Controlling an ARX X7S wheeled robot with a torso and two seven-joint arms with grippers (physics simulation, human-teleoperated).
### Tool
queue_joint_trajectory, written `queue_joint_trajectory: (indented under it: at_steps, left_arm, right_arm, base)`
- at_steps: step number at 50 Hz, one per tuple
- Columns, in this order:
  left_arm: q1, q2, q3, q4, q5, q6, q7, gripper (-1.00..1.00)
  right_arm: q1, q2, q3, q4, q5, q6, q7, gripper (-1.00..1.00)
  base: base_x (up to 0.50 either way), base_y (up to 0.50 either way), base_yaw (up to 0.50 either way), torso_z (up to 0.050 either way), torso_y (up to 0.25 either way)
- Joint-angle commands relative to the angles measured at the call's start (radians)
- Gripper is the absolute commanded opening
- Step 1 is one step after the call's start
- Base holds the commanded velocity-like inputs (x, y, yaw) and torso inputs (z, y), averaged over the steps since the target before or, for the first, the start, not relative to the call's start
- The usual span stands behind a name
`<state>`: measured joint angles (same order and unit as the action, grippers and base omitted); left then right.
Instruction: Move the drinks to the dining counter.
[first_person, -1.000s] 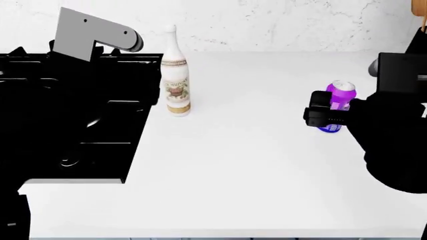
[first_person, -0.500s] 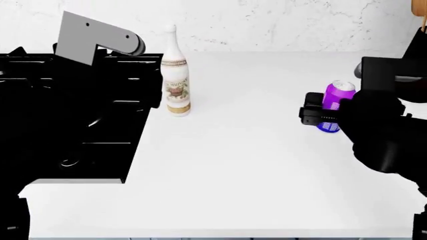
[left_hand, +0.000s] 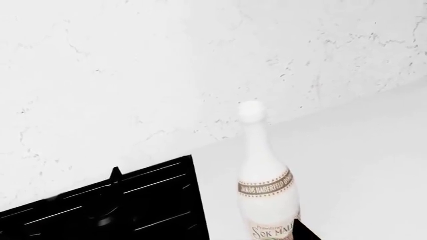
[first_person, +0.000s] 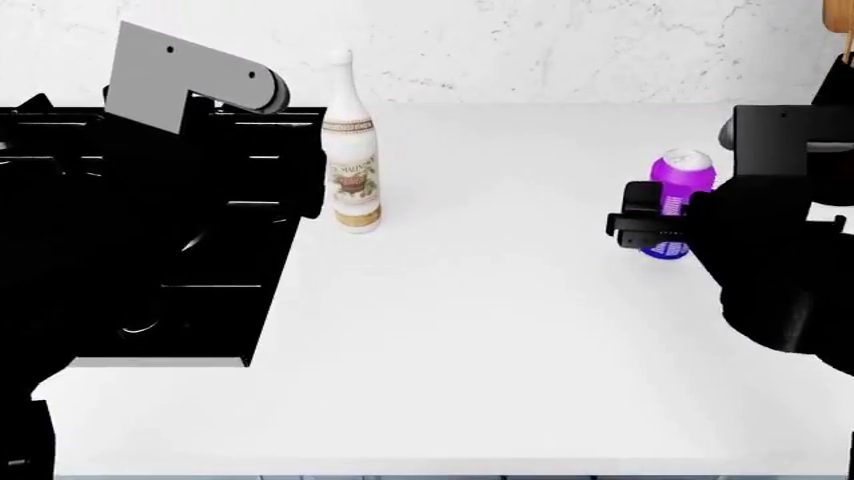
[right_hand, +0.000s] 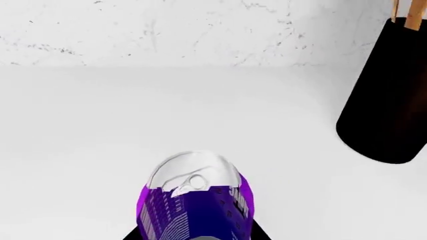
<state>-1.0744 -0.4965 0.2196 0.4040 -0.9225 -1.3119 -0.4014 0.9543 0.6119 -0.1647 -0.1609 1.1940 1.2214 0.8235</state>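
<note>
Purple can (first_person: 677, 205) is held upright just off the white bench (first_person: 507, 300) between the closed jaws of the right gripper (first_person: 657, 228), while the white bottle (first_person: 351, 150) stands beside the left gripper (first_person: 300, 170), whose jaws are hidden.

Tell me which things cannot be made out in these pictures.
- Part of the middle of the purple can with the silver top: head view, covered by the black right hand.
- Left hand: lost against the black gas hob, head view, so open or shut is unclear.
- Base of the tall white slim-necked bottle: cut off by the left wrist view's edge.
- Dining counter: in no view.
</note>
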Motion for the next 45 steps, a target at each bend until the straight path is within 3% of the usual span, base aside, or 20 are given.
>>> queue_joint_trajectory:
  at_steps: [1,5,17,23,45]
  left_arm:
    - [0.007,0.007,0.039,-0.045,0.034,0.05,0.021,1.0]
    - [0.01,0.027,0.086,-0.096,0.066,0.089,0.051,1.0]
    - [-0.109,0.149,0.142,-0.4,0.13,0.202,0.148,1.0]
    - [-0.125,0.186,0.134,-0.53,0.149,0.259,0.175,1.0]
    - [-0.148,0.217,0.181,-0.592,0.181,0.302,0.198,1.0]
  right_arm:
    - [0.055,0.042,0.114,-0.279,0.299,0.135,0.248,-1.0]
    - [0.121,0.08,0.132,-0.353,0.537,0.133,0.422,-1.0]
    - [0.182,0.124,0.09,-0.447,0.747,0.063,0.58,-1.0]
    - [0.175,0.116,0.084,-0.453,0.719,0.071,0.555,-1.0]
    - [0.159,0.113,0.077,-0.452,0.68,0.061,0.507,-1.0]
  base:
    - [0.0,0.0,0.0,0.0,0.0]
    - [0.0,0.0,0.0,0.0,0.0]
    - [0.0,0.0,0.0,0.0,0.0]
    - [0.0,0.0,0.0,0.0,0.0]
    - [0.0,0.0,0.0,0.0,0.0]
